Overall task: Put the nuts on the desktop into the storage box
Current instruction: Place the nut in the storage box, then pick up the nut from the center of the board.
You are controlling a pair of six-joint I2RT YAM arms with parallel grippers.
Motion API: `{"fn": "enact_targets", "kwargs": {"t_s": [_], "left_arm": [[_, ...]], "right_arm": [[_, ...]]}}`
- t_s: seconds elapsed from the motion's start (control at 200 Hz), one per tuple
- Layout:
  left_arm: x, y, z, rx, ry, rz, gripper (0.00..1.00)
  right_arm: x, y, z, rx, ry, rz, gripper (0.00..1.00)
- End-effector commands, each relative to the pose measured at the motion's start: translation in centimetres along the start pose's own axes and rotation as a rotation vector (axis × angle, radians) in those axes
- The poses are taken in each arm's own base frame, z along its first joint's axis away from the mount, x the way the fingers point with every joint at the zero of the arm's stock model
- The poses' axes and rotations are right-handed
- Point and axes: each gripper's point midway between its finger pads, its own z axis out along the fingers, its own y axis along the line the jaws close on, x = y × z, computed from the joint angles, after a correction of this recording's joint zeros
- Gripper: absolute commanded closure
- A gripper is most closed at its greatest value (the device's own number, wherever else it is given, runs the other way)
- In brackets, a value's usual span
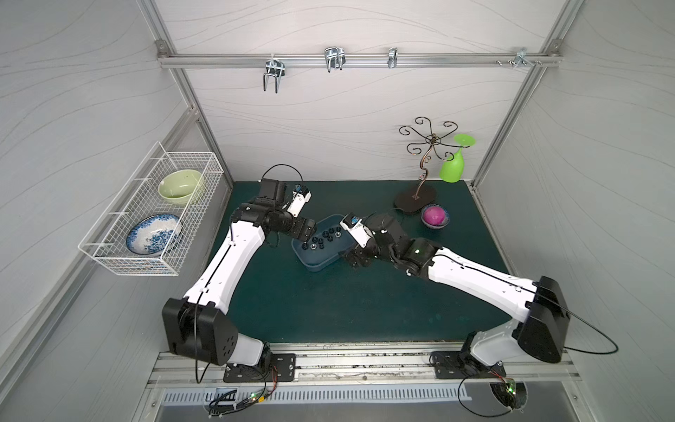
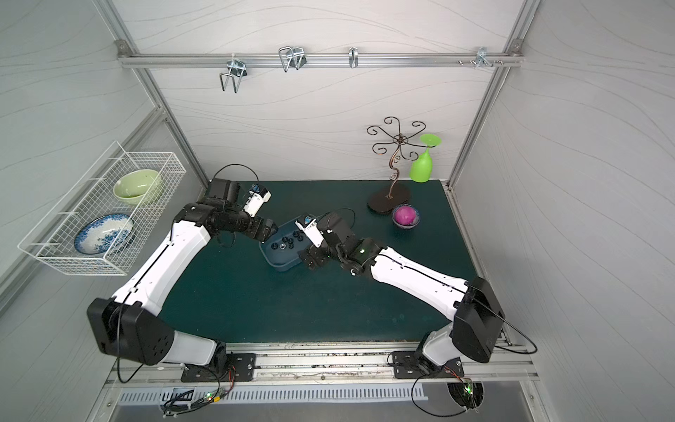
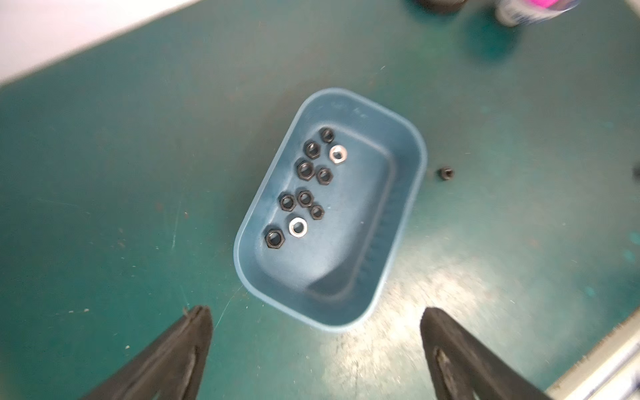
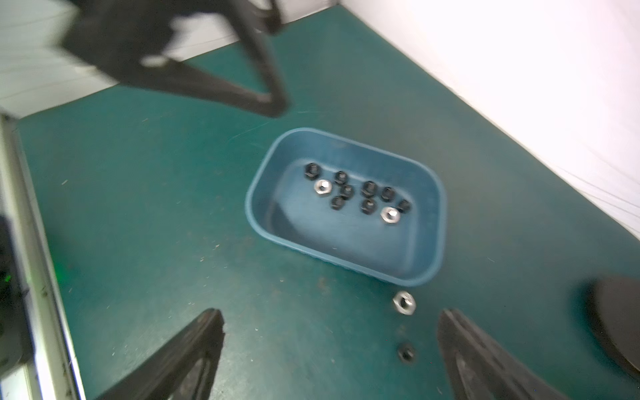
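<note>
At the box's 4 o'clock, 2 nuts lie loose; my left gripper and right gripper gape empty; a skewed pinch could flick 1 away.

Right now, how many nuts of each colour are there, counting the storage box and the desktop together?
Black nuts: 9 (8 in the storage box, 1 on the desktop)
Silver nuts: 3 (2 in the box, 1 on the desktop)
Total: 12
</note>
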Motion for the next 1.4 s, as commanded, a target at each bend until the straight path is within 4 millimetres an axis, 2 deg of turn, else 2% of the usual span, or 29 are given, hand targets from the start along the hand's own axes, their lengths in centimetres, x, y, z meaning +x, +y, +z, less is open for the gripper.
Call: {"fn": "enact_targets", "kwargs": {"t_s": [0.0, 0.095, 0.195, 0.35, 0.48, 0.6, 0.77, 0.906, 1.011, 1.241, 1.391], "left_arm": [[0.6, -2.2, -3.2, 0.071, -0.034, 0.08, 0.01], [1.2, -3.5, -4.4, 0.115, -0.049, 0.121, 0.01], [2.1, -5.4, -4.2, 0.209, -0.102, 0.206, 0.01], [3.7, -7.1, -2.5, 0.321, -0.142, 0.201, 0.02], [5.3, -8.3, -0.2, 0.41, -0.189, 0.206, 0.01], [6.1, -9.1, 1.7, 0.475, -0.255, 0.216, 0.01], [6.5, -8.9, 4.0, 0.464, -0.316, 0.278, 0.01], [6.9, -10.5, 4.4, 0.543, -0.382, 0.36, 0.01], [7.7, -11.4, 5.3, 0.55, -0.363, 0.397, 0.01], [8.0, -11.6, 7.2, 0.494, -0.346, 0.432, 0.01], [8.4, -12.2, 7.5, 0.497, -0.325, 0.465, 0.01]], "right_arm": [[0.8, -3.2, -3.2, 0.179, 0.061, 0.095, 0.01], [1.7, -3.7, -4.0, 0.179, 0.081, 0.115, 0.01], [2.8, -4.0, -3.9, 0.121, 0.101, 0.173, 0.01], [4.9, -5.7, -2.8, 0.107, 0.159, 0.363, 0.01], [6.8, -5.6, -1.4, 0.076, 0.265, 0.443, 0.01], [8.0, -5.3, 0.1, 0.067, 0.292, 0.46, 0.01], [9.8, -6.0, 2.6, 0.078, 0.269, 0.46, 0.03], [11.1, -6.1, 4.2, 0.078, 0.235, 0.427, 0.04], [11.7, -5.9, 5.2, 0.069, 0.193, 0.396, 0.05], [12.7, -6.0, 7.3, 0.06, 0.162, 0.328, 0.04], [14.9, -7.1, 8.6, 0.096, 0.226, 0.383, 0.07]]}}
